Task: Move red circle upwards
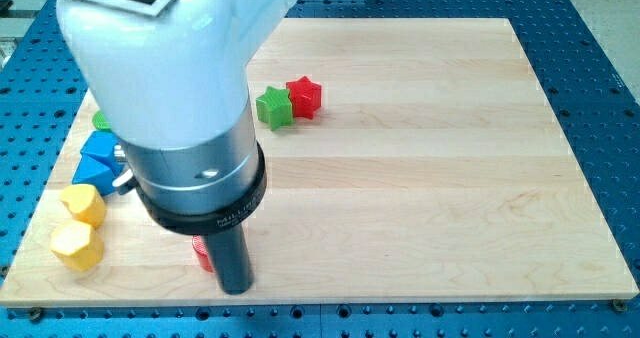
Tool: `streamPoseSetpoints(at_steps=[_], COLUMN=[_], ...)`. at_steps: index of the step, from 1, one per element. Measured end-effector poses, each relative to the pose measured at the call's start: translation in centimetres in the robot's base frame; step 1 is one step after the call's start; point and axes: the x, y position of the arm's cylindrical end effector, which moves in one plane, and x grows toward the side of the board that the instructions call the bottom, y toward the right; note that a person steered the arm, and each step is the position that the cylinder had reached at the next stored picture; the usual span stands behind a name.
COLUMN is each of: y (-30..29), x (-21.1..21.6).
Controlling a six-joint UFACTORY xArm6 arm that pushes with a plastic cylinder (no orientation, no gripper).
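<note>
Near the view's bottom, my tip [236, 287] touching red circle [203, 254], mostly hidden, no jaws visible

A: Red circle [203, 252] location?

B: Near the bottom edge of the view, left of centre, on the wooden board.

A: How much is visible?

B: Only a thin red sliver. The rod covers most of it, so its round shape can't be confirmed from here.

A: Pose?

B: Looks flat on the board. Can't tell more.

A: My tip [235, 288]?

B: Just right of the visible red part and slightly lower. Close beside it; contact can't be judged.
</note>
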Motion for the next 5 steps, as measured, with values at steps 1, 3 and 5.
streamPoseSetpoints(at_steps=[1,3,5], y=[-0.9,-3.6,-3.7], x=[-2.8,-0.8,-6.0])
